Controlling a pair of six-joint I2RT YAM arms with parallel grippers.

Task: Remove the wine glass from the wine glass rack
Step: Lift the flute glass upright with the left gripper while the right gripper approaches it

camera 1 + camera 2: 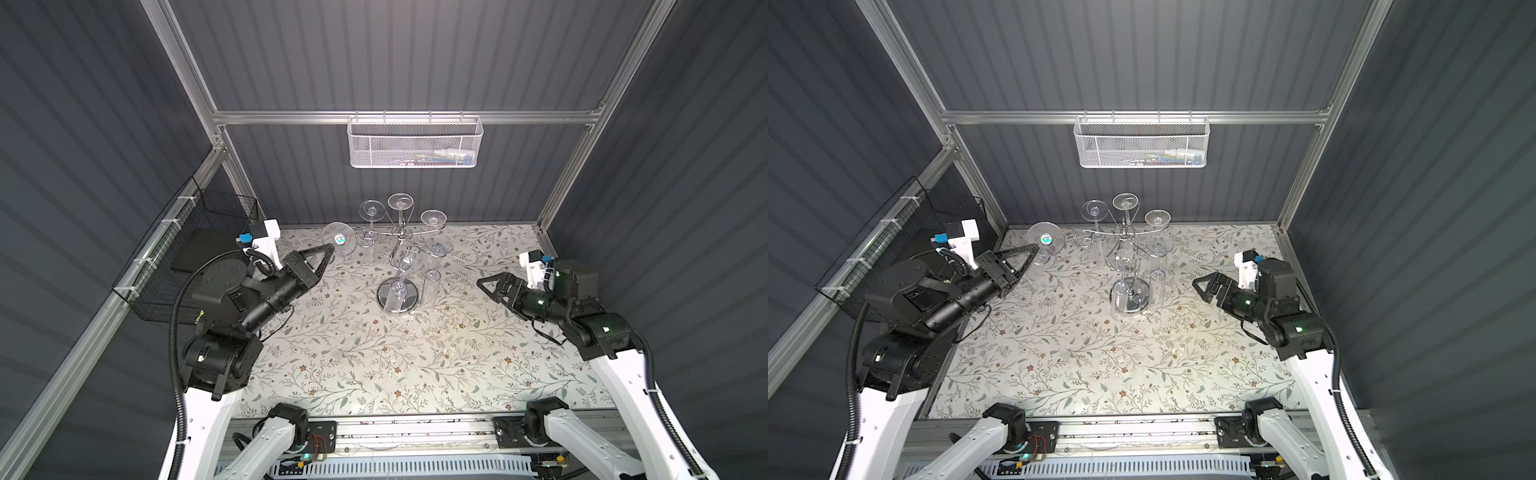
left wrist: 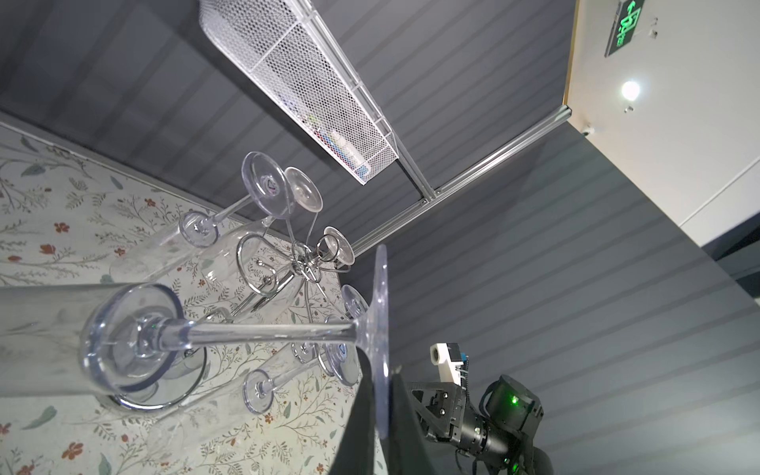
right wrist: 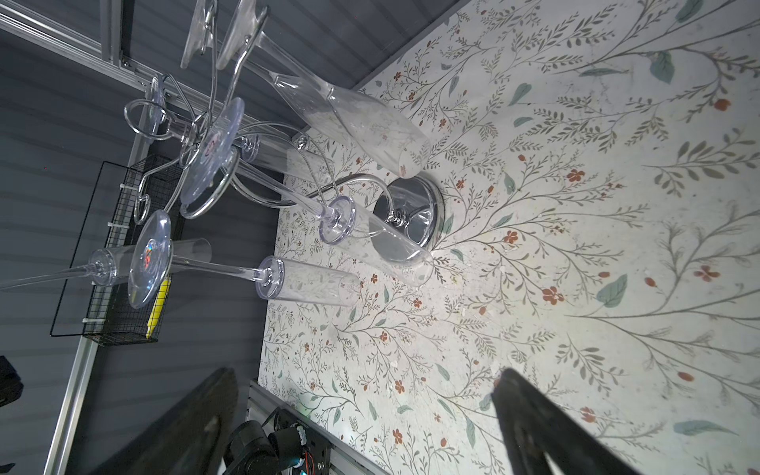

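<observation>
- Foot up, mouth down: the wine glass (image 1: 338,240) hangs inverted, its long axis near vertical. It is off the arms of the wine glass rack (image 3: 415,197), just to its left in both top views.
- The left fingers (image 2: 355,432) are pinched shut on the rim of the glass's flat foot. In the left wrist view the stem runs straight from there to the bowl.
- The rack's nearest spiral arm, empty, curls just beside the foot without touching it. Five other glasses (image 1: 400,202) hang foot-up on the remaining arms, their bowls crowding the central stem.
- Across the rack and well apart from it, the right fingers (image 3: 530,411) are spread wide and hold nothing.
- We see a desk (image 1: 374,365) covered in a pale floral print.
- A white mesh basket (image 1: 415,145) hangs on the back rail and a black wire basket (image 1: 224,208) on the left wall. Dark grey ribbed panels in an aluminium frame close the scene.
</observation>
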